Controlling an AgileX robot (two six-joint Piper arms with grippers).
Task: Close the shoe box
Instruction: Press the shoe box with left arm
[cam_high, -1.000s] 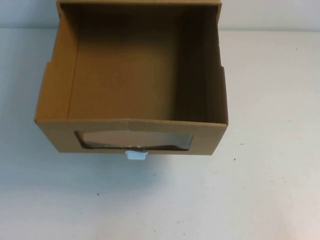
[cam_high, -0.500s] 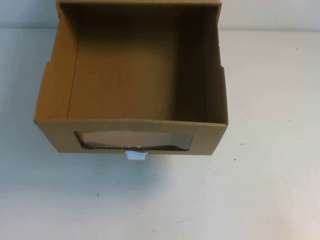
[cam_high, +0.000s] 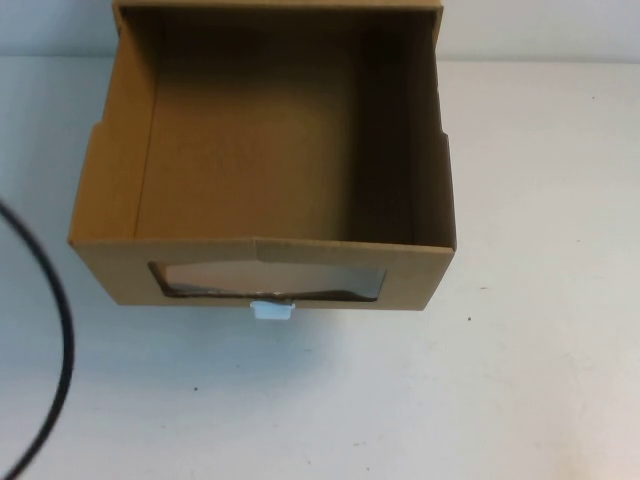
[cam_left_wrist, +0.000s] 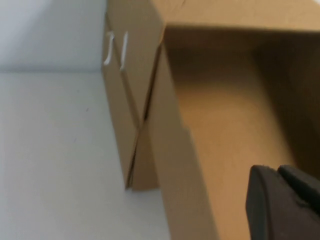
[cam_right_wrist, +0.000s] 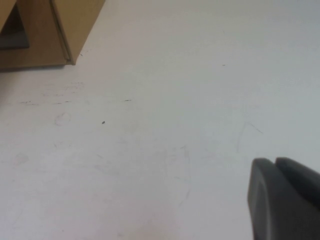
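From the high view, the shoe box (cam_high: 262, 170) sits on the white table (cam_high: 540, 380) with its drawer pulled well out of the sleeve toward the robot. The drawer's inside is bare cardboard. On the drawer front, the clear window (cam_high: 268, 279) runs wide across the panel, and the small white tab (cam_high: 273, 310) sticks out just below the window. A black cable (cam_high: 55, 330) curves over the table to the left of the shoe box, near its front left corner. Neither gripper shows in this view.

In the left wrist view, the left gripper (cam_left_wrist: 282, 202) appears only as a dark finger part at the frame's edge, hanging over the open drawer of the shoe box (cam_left_wrist: 200, 125). It touches nothing that can be seen, and how far its fingers are apart cannot be told. The drawer's side wall stands out from the sleeve, and the table (cam_left_wrist: 55, 160) lies beside the shoe box.

In the right wrist view, the right gripper (cam_right_wrist: 285, 200) is likewise just a dark finger part, over bare table (cam_right_wrist: 160, 125), well apart from the shoe box (cam_right_wrist: 55, 30), whose corner shows at the far edge. Its opening cannot be told, possibly because only one finger is in frame.
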